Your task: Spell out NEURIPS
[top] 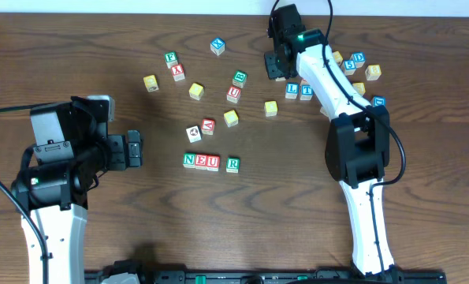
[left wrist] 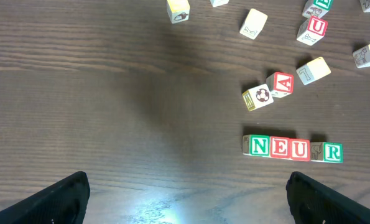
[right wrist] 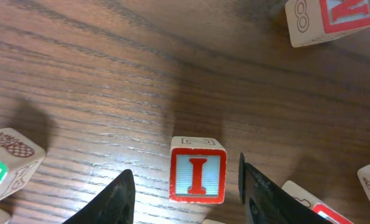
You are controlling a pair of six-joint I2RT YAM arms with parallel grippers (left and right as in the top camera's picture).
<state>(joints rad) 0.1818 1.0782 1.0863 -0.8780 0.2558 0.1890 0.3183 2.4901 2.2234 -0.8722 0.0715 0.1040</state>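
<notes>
A row of cubes reads N point(top: 189, 161), E point(top: 201, 162), U point(top: 213, 162), then, after a small gap, R point(top: 232, 164). It also shows in the left wrist view, from N point(left wrist: 259, 146) to R point(left wrist: 333, 152). My left gripper point(top: 133, 150) point(left wrist: 186, 190) is open and empty, left of the row. My right gripper point(top: 277, 66) point(right wrist: 183, 180) is open at the far side of the table. Its fingers straddle a red-framed I cube point(right wrist: 198, 175) that stands on the wood without being clamped. In the overhead view the gripper hides this cube.
Loose cubes lie beyond the row: a red A point(top: 208, 126), a soccer-ball cube point(top: 193, 133), yellow cubes point(top: 231, 118) point(top: 196, 91), a second red U point(top: 233, 94), and blue L point(top: 292, 90) and T point(top: 306, 90). More cubes cluster at the right arm point(top: 359, 69).
</notes>
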